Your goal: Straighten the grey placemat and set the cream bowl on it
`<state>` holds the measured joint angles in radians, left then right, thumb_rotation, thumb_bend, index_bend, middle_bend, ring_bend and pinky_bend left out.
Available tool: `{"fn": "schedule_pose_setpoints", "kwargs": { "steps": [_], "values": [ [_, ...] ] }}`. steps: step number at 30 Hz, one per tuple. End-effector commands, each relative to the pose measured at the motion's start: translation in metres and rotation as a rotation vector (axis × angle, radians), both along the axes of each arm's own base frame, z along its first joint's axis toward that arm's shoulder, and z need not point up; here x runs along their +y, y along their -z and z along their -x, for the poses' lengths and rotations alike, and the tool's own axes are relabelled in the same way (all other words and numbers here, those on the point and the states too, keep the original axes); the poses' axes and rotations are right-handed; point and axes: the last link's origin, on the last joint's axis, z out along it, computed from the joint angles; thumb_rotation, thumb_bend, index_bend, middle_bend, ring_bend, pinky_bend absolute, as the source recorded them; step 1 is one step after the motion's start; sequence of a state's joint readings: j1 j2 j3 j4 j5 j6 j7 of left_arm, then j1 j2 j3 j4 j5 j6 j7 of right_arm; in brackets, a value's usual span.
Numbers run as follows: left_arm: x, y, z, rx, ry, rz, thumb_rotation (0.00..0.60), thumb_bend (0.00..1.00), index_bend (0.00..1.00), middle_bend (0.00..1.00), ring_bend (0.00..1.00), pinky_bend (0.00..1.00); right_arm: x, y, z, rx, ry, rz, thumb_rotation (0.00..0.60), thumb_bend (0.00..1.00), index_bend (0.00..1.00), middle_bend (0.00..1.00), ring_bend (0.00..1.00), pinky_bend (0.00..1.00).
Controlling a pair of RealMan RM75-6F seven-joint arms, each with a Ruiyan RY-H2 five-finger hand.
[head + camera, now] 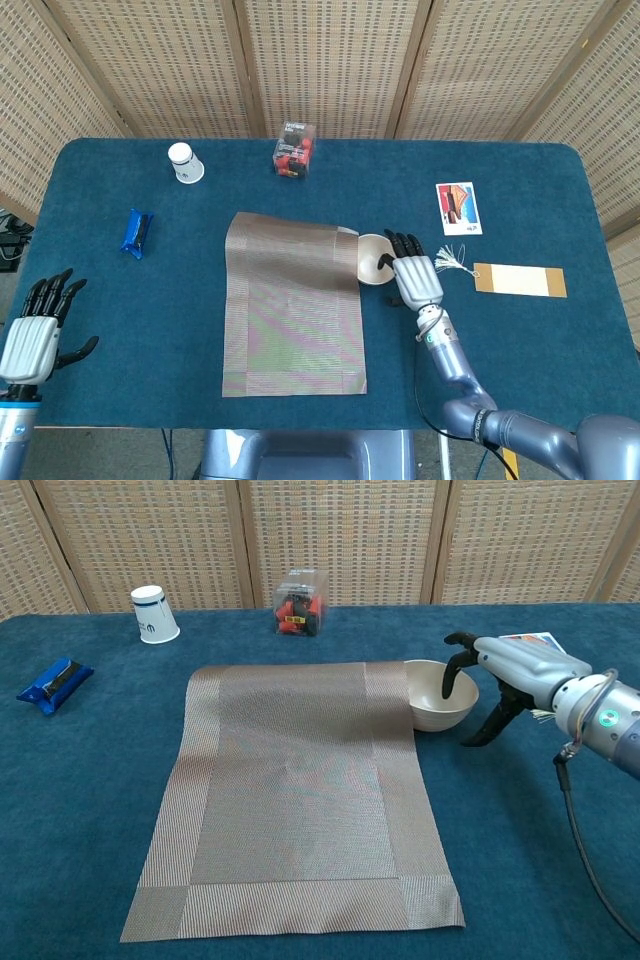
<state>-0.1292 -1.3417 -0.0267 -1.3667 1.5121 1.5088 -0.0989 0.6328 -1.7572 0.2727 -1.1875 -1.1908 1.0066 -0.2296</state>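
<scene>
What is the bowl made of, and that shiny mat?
The cream bowl looks like smooth matte plastic or ceramic; its plain, even surface leaves that open. The grey placemat looks like woven vinyl: fine ribbed lines and a faint sheen.

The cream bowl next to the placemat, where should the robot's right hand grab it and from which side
Probably by the rim on the side away from the grey placemat. The cream bowl sits upright and open, its other side touching the mat edge, so only the rim offers a pinch. The right hand is already there, with fingers hooked over the rim into the bowl and the thumb outside the wall; closing them should hold it.
</scene>
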Motion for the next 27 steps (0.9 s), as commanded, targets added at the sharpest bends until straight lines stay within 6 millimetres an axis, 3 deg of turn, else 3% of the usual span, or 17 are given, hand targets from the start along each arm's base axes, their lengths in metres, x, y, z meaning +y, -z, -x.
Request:
{"fn": "schedule_pose_setpoints", "kwargs": {
  "steps": [1, 6, 16, 27],
  "values": [
    [0.001, 0.001, 0.0, -0.003, -0.001, 0.003, 0.6, 0.21, 0.12, 0.0, 0.0, 0.0, -0.002, 0.004, 0.002, -0.006, 0.009, -0.007, 0.6, 0.24, 0.48, 0.0, 0.0, 0.0],
    [0.001, 0.001, -0.001, -0.007, 0.001, 0.003, 0.6, 0.21, 0.12, 0.0, 0.0, 0.0, -0.005, 0.009, 0.003, -0.004, 0.01, -0.003, 0.6, 0.28, 0.53, 0.02, 0.0, 0.0],
    [0.002, 0.002, -0.001, -0.013, 0.006, 0.001, 0.6, 0.21, 0.14, 0.0, 0.0, 0.0, -0.01, 0.017, 0.009, -0.015, 0.023, -0.008, 0.6, 0.54, 0.62, 0.03, 0.0, 0.0],
    [0.002, 0.002, -0.002, -0.016, 0.01, 0.0, 0.6, 0.22, 0.14, 0.0, 0.0, 0.0, -0.006, 0.016, 0.012, -0.016, 0.019, 0.009, 0.6, 0.55, 0.7, 0.09, 0.0, 0.0]
  ]
}}
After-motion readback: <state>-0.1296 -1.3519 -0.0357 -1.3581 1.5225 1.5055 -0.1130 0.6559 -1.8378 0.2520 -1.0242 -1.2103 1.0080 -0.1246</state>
